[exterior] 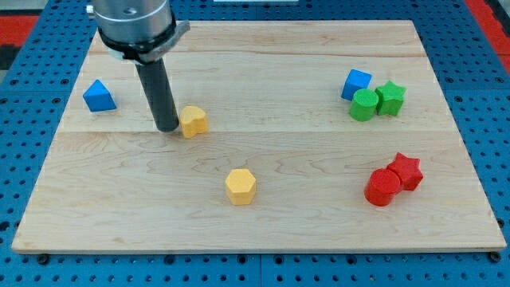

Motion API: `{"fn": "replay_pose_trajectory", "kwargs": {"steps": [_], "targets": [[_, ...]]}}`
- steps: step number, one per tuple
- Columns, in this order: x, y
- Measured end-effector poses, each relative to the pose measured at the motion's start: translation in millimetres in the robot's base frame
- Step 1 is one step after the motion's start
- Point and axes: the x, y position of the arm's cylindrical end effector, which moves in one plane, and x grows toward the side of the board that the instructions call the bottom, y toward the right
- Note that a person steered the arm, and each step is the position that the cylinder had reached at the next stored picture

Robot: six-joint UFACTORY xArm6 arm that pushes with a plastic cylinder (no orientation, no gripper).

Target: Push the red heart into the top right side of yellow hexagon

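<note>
Clawless, I end in a bare rod that can neither open, close nor hold, and my tip (168, 127) stands on the board (319, 239) touching or just shy of the left side of the yellow heart (194, 121), in the view's upper left. Lowest in the view, the hexagon (240, 186) sits a little left of centre, with free board on its upper right. Off at the view's right, at much the same level, the round red block (382, 188) lies against the red star (406, 170). Neither looks clearly like a heart to me, and that is the first hazard: the only plain heart shape is the yellow one beside my tip. If I push it, I shift the wrong colour. If the round red block is the one meant, it is well apart from the hexagon and I am on the far side of both. A straight run across would likely shove the yellow heart along or clip the hexagon and spoil the target. Getting behind the red block from the right is awkward because the star touches it. I judge that a careless approach would drag both, or send the block skidding off line so that it meets the hexagon low or head-on instead of at the upper right. Higher up at the right, the green cylinder (364, 104), green star (390, 97) and blue cube (356, 83) cluster together, and a wide detour could knock them. The blue triangle (99, 96) at the upper left is out of harm's way.
</note>
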Motion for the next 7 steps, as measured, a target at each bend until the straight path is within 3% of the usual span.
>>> {"fn": "replay_pose_trajectory", "kwargs": {"steps": [1,5,7], "targets": [[-18,20],[57,126],[37,164]]}}
